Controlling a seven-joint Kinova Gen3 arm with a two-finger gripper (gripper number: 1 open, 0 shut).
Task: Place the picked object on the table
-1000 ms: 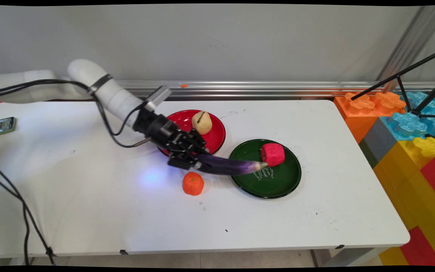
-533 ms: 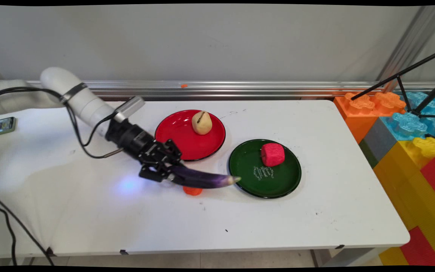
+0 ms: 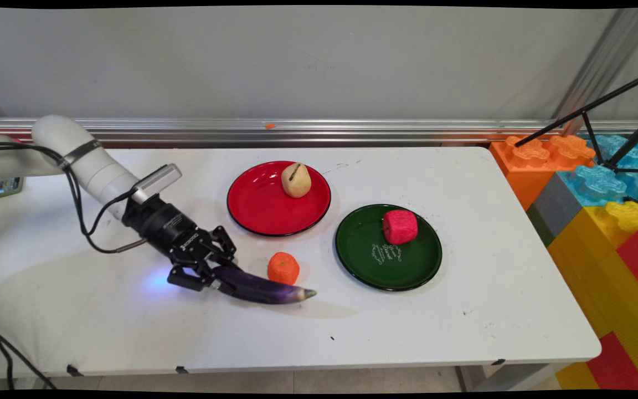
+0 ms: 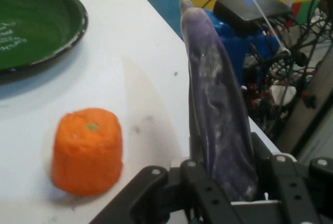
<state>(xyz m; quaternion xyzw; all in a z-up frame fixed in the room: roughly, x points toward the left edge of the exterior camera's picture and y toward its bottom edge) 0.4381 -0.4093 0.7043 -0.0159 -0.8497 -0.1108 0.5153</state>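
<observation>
My gripper (image 3: pixel 212 277) is shut on the thick end of a long purple eggplant (image 3: pixel 266 290), which points right and hangs low over the white table (image 3: pixel 407 327). In the hand view the eggplant (image 4: pixel 216 109) rises between the fingers (image 4: pixel 200 182). An orange mandarin-like fruit (image 3: pixel 283 268) stands on the table just behind the eggplant's tip; the hand view shows the orange fruit (image 4: pixel 87 151) to the left. Further right lies a green plate (image 3: pixel 396 271) with a red fruit (image 3: pixel 400 226) on it.
A red plate (image 3: pixel 258 205) behind the gripper carries a beige potato-like piece (image 3: pixel 296 179). A phone (image 3: pixel 1 187) lies at the table's far left. Large coloured toy blocks (image 3: pixel 601 188) stand off the right end. Black cables (image 3: pixel 83 216) hang from the arm.
The gripper has carried the eggplant left and toward the near edge, away from the green plate, and lower over the table. The orange fruit is now uncovered behind the eggplant.
</observation>
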